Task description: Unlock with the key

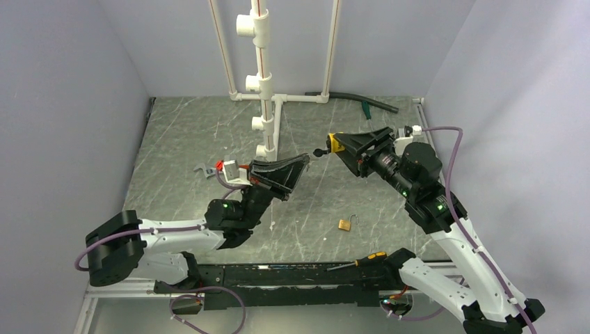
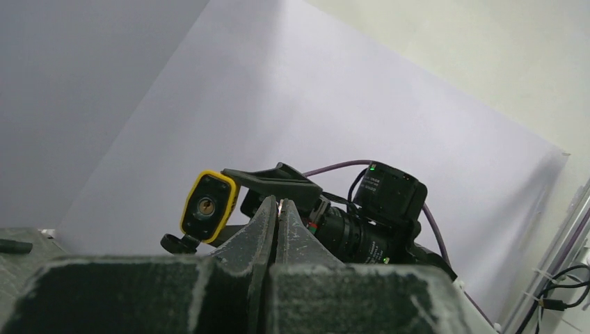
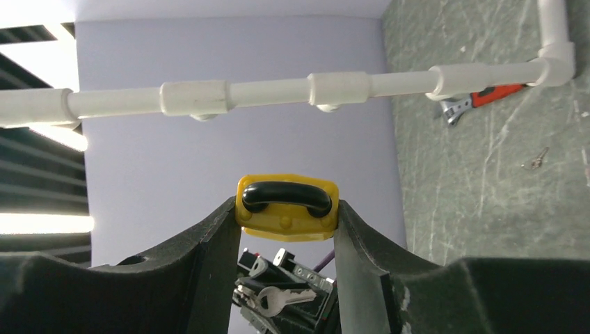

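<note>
Your key [image 3: 277,299] is a tiny, dull silver piece with a rounded head. It is pinched in the closed left tool [image 1: 304,161] and held up off the desk [image 1: 202,136]. In the right wrist view it sits low at centre, roughly level, blade toward the right. In the left wrist view only a bright sliver shows at the fingertips, just right of the yellow padlock [image 2: 206,206]. The padlock's keyhole faces the key and is unfilled. The right tool [image 1: 334,144] clamps the padlock in mid-air.

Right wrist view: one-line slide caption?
Right claw clamps the yellow padlock, black shackle toward camera; the key shows just below it, white pipe behind.
</note>
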### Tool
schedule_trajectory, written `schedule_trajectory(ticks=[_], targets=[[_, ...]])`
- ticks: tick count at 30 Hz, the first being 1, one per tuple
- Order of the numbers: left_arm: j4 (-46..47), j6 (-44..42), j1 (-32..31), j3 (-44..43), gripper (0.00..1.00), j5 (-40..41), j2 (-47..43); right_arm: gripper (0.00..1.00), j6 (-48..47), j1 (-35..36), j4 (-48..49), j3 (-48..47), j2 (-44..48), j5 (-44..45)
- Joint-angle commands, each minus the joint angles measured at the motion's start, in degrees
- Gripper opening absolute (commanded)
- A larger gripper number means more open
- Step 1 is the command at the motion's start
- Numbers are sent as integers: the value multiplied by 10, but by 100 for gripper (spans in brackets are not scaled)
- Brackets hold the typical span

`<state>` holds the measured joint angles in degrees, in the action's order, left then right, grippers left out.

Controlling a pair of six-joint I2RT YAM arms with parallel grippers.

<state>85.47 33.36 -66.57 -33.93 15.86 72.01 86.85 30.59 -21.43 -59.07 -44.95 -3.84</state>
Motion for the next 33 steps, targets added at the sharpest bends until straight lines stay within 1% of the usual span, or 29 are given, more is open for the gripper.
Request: schedule_trajectory(ticks=[1,5,9,11,14,16,18,20,23,27,30,33], targets=[[35,-34,1,-26,0,-5,14,0,11,2,94,-10,-1,-50],[35,-56,1,-22,0,-9,-3,0,7,2,147,-10,-16,-105],[35,-86,1,-7,0,-14,-37,0,-7,2,191,-23,-49,-166],[34,-100,1,3,0,-11,-54,0,3,2,209,-21,-64,-188],[34,-136,1,15,0,-7,-83,0,32,2,273,3,-72,-205],[11,-162,1,23,0,-6,-110,0,41,2,287,6,-80,-211],[-36,-182,1,28,0,1,-143,0,46,2,294,0,-89,-222],[-46,-199,1,34,0,5,-159,0,58,3,316,1,-98,-231],[1,-215,1,44,0,11,-147,0,71,5,344,3,-110,-236],[0,-226,1,36,0,16,-135,0,77,13,360,-4,-126,-232],[32,-233,1,38,0,22,-117,0,77,19,371,-14,-137,-233],[33,-240,1,36,0,26,-111,0,73,26,368,-26,-148,-231]])
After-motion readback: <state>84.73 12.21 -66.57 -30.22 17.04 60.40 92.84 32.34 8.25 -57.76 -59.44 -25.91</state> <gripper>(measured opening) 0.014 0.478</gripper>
